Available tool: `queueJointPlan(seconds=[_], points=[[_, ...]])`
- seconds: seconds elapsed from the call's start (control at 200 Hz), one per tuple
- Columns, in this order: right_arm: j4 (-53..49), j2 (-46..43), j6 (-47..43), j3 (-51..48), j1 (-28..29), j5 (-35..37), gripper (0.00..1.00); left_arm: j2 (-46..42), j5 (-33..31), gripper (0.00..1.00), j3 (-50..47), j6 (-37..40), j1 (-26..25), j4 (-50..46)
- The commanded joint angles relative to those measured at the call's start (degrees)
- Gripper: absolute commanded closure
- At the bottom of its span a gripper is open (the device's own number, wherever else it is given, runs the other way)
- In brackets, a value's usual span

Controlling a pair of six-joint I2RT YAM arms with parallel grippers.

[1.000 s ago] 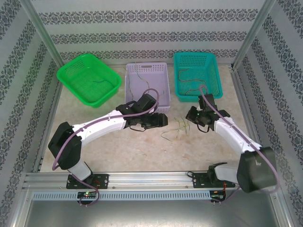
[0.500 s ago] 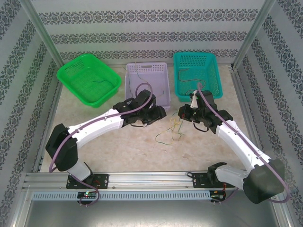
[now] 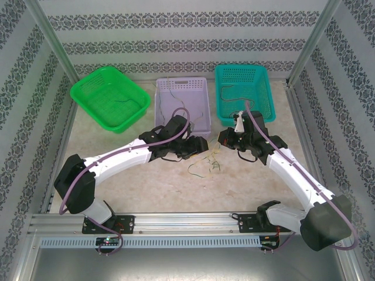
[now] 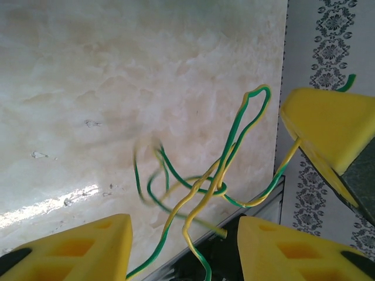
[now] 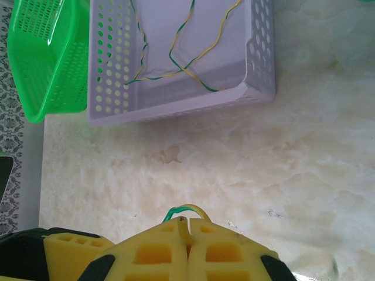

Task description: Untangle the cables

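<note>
Just in front of the lilac basket (image 5: 176, 105), right gripper (image 5: 188, 225) pinched shut on a loop of the cables (image 4: 220, 188); left gripper (image 4: 183, 225) half-spread around the dangling knot, holding nothing. Risks cinching that knot tighter by closing on two strands together.

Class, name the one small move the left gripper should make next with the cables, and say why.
Probably close the left gripper on the tangled cables between its open jaws. The right gripper is shut on a loop of them, so a second grip would let the arms pull apart.
</note>
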Motion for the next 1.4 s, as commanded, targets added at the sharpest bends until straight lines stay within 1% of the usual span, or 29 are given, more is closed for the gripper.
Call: queueJointPlan(seconds=[0.0, 0.075, 0.15, 0.18, 0.255, 0.385, 0.48, 0.6, 0.664, 0.844, 0.899, 0.939, 0.994, 1.024, 1.049, 1.114, 1.174, 1.294, 1.399], points=[[0.20, 0.05, 1.45, 0.39, 0.73, 0.31, 1.00, -1.08, 0.19, 0.58, -0.68, 2.55, 0.61, 0.35], [0.23, -0.08, 1.90, 0.13, 0.74, 0.62, 1.00, -2.02, 0.90, 0.63, -0.94, 3.94, 0.61, -0.47], [0.37, -0.17, 2.18, -0.14, 0.64, 0.88, 1.00, -2.54, 2.16, 0.63, -0.66, 6.98, 0.61, -3.74], [0.37, -0.14, 2.26, -0.28, 0.70, 0.97, 1.00, -2.60, 2.54, 0.62, -0.44, 8.26, 0.65, -5.56], [0.63, 0.09, 2.37, -0.29, 0.55, 0.83, 1.00, -2.91, 2.55, 0.55, -0.36, 10.84, 0.61, -9.38], [0.74, 0.93, 2.26, -0.06, 0.42, 0.61, 1.00, -4.47, 1.76, 0.48, -1.80, 11.55, 0.65, -11.07], [0.72, 1.00, 2.51, 0.02, -0.05, 0.80, 1.00, -5.35, 2.10, 0.47, -2.84, 11.19, 0.69, -11.23], [0.98, 1.24, 2.71, 0.27, -0.85, -0.14, 1.00, -6.49, 5.33, 0.47, -5.46, 9.39, 0.69, -7.96], [1.17, 1.43, 2.64, 0.43, -1.06, -0.63, 1.00, -6.81, 6.65, 0.49, -6.30, 9.28, 0.69, -6.95], [1.54, 1.32, 2.31, 0.30, -1.06, -1.91, 1.00, -4.10, 6.69, 0.57, -5.05, 10.62, 0.72, -7.04], [1.69, 1.26, 2.29, 0.13, -1.04, -2.32, 1.00, -3.04, 5.91, 0.61, -4.75, 10.18, 0.69, -6.04], [1.69, 1.24, 2.22, 0.04, -1.07, -2.40, 1.00, -2.47, 5.20, 0.67, -4.67, 9.48, 0.69, -5.11], [1.52, 1.00, 2.03, -0.17, -1.23, -2.41, 1.00, -1.90, 3.12, 0.83, -4.30, 8.28, 0.69, -5.01], [1.33, 0.85, 1.85, -0.21, -1.40, -2.37, 1.00, -1.93, 1.15, 0.93, -4.00, 7.54, 0.69, -5.79], [1.02, 0.58, 1.69, -0.39, -1.69, -2.16, 1.00, -2.27, -1.16, 1.00, -3.81, 6.95, 0.69, -6.89], [0.58, -0.43, 1.56, -1.18, -2.79, -1.89, 1.00, -4.64, -9.16, 1.00, -3.60, 4.74, 0.78, -11.46], [0.02, -1.65, 1.56, -2.26, -4.42, -1.64, 1.00, -8.31, -14.81, 1.00, -5.15, 0.73, 1.65, -13.73], [-0.55, -3.96, 1.98, -4.82, -7.73, -1.33, 1.00, -17.59, -22.09, 1.00, -11.53, -9.42, 3.95, -13.35], [-1.12, -4.86, 2.48, -6.32, -9.06, -0.38, 1.00, -25.64, -28.77, 1.00, -16.56, -18.24, 5.13, -14.40]])
